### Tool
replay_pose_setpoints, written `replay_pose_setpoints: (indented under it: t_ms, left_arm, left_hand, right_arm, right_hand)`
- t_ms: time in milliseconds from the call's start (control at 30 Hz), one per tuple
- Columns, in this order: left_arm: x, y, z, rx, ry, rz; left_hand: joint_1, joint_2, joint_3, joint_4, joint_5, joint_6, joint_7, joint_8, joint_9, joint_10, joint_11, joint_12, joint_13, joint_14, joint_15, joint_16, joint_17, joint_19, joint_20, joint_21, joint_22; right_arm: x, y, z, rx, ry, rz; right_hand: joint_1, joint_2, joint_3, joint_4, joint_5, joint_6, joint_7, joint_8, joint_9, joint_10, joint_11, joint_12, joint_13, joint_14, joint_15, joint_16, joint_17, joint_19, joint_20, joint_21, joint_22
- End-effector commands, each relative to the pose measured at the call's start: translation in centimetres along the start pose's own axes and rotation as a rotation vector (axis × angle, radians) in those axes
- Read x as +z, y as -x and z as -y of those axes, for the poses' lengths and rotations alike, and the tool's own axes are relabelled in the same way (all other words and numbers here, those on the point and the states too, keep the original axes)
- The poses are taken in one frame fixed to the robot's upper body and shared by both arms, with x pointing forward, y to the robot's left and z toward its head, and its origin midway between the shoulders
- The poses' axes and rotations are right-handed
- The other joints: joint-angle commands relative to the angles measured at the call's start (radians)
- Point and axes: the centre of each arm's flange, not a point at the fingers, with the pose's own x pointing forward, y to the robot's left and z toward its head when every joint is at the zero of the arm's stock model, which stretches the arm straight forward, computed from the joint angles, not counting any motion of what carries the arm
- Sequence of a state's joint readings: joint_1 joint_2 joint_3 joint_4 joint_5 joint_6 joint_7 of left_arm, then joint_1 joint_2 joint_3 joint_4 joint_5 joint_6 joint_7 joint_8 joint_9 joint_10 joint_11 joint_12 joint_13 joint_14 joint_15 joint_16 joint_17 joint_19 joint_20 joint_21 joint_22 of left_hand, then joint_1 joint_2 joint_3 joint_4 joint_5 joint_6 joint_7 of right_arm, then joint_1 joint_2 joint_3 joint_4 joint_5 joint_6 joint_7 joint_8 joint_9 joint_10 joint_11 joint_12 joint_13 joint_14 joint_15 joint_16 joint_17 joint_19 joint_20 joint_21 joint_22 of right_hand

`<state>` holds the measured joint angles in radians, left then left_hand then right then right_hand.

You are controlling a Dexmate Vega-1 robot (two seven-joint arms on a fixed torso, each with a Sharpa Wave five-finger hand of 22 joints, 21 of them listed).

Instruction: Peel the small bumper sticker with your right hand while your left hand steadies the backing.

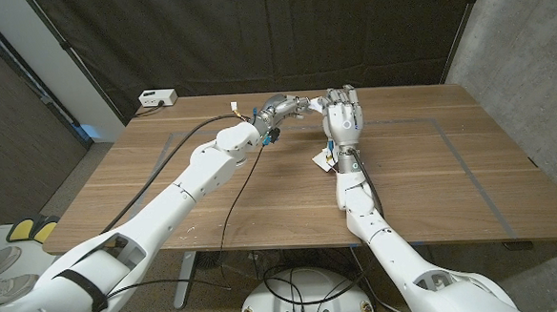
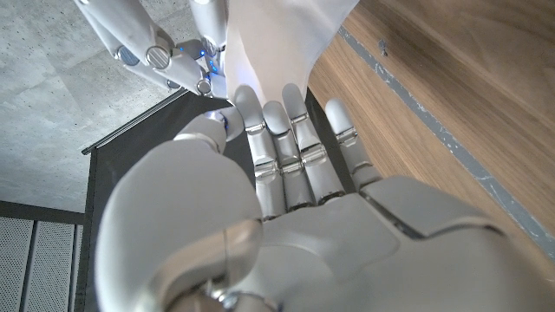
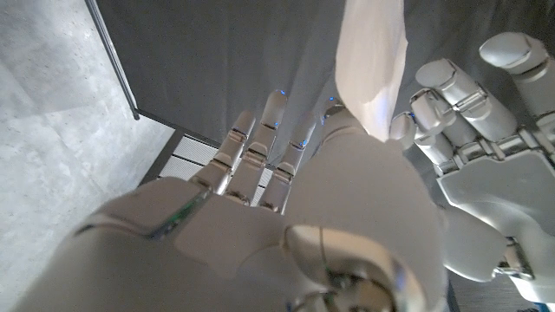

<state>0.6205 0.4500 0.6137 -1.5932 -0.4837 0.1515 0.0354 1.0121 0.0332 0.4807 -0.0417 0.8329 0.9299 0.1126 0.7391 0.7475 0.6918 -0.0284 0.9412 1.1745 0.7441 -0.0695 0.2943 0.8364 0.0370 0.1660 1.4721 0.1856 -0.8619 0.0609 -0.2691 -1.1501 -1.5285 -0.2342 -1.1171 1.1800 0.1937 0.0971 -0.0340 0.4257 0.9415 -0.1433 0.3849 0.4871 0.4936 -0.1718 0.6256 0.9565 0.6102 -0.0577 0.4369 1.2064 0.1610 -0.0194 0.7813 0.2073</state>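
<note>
Fingers (image 2: 282, 160) against white backing sheet (image 2: 277, 43)

hands: 2 (image 1: 290, 107) (image 1: 343, 119) | white sheet: 1 (image 2: 282, 39) | table: 1 (image 1: 423, 182) | white box: 1 (image 1: 157, 98)

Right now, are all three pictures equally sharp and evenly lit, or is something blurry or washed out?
Head view: evenly lit and sharp, dark curtain behind, both hands meeting over the wooden table. Left wrist view: the left hand looms large and soft, the white sheet bright, nearly washed out. Right wrist view: the right hand is blurred up close, and the sheet shows glare.
</note>
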Motion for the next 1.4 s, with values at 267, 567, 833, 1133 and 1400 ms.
replay_pose_setpoints:
  t_ms: [267,567,833,1133,1400]
  left_arm:
    - [-0.5,2.0,0.1,0.036,-0.011,0.025]
    - [-0.3,2.4,0.0,0.058,-0.032,0.053]
    - [-0.7,2.0,0.3,0.054,-0.045,0.055]
    - [-0.6,1.2,0.3,0.037,-0.050,0.054]
    - [-0.3,0.9,0.5,0.007,-0.075,0.059]
  left_hand:
    - [0.002,0.003,0.119,-0.086,0.005,-0.006,0.011,0.007,-0.003,0.040,-0.031,0.005,0.008,0.005,-0.059,-0.007,0.009,-0.006,0.001,0.010,0.003]
    - [0.005,0.005,0.124,-0.088,0.002,-0.021,0.009,0.016,0.004,0.030,-0.031,0.006,0.020,-0.004,-0.064,-0.012,0.016,-0.007,-0.003,0.013,0.002]
    - [0.001,0.006,0.124,-0.085,-0.003,-0.026,-0.001,0.018,-0.004,0.029,-0.040,0.004,0.019,-0.005,-0.068,-0.014,0.021,-0.002,-0.012,0.014,0.001]
    - [-0.003,0.005,0.125,-0.083,-0.007,-0.028,-0.002,0.023,-0.010,0.031,-0.042,0.001,0.017,-0.008,-0.066,-0.017,0.026,-0.002,-0.015,0.015,0.001]
    - [-0.003,0.006,0.126,-0.083,-0.010,-0.029,-0.003,0.026,-0.014,0.028,-0.041,0.000,0.016,-0.007,-0.069,-0.018,0.029,-0.002,-0.018,0.016,0.001]
  right_arm:
    - [-1.3,0.3,0.7,0.004,-0.104,-0.198]
    - [-1.5,0.7,1.6,-0.016,-0.210,-0.251]
    - [-3.0,0.9,3.5,-0.160,-0.654,-0.392]
    - [-3.9,0.2,4.8,0.143,-0.890,-0.304]
    - [-3.3,-0.2,5.2,0.287,-0.839,-0.308]
  right_hand:
    - [-0.045,0.012,0.092,0.090,0.021,-0.052,0.020,0.059,0.101,-0.016,0.027,0.001,0.012,-0.054,-0.144,0.042,0.005,-0.045,0.016,0.019,0.006]
    - [-0.041,0.000,0.119,0.079,0.038,-0.075,0.018,0.107,0.167,-0.004,0.031,0.024,0.038,-0.066,-0.155,0.086,-0.004,0.003,0.033,0.064,0.006]
    - [-0.208,-0.088,0.074,0.123,0.020,-0.075,0.066,0.024,0.020,0.065,0.081,-0.011,-0.068,0.025,-0.133,0.051,-0.070,0.102,0.072,0.087,-0.023]
    - [-0.391,-0.126,-0.027,0.148,-0.093,-0.193,0.109,-0.104,-0.073,-0.027,0.154,-0.081,-0.127,-0.113,-0.065,0.043,-0.077,-0.007,0.137,0.033,-0.018]
    - [-0.378,-0.178,-0.044,0.111,-0.107,-0.258,0.108,-0.152,-0.096,-0.058,0.157,-0.105,-0.146,-0.147,-0.052,0.021,-0.108,-0.020,0.152,0.018,-0.018]
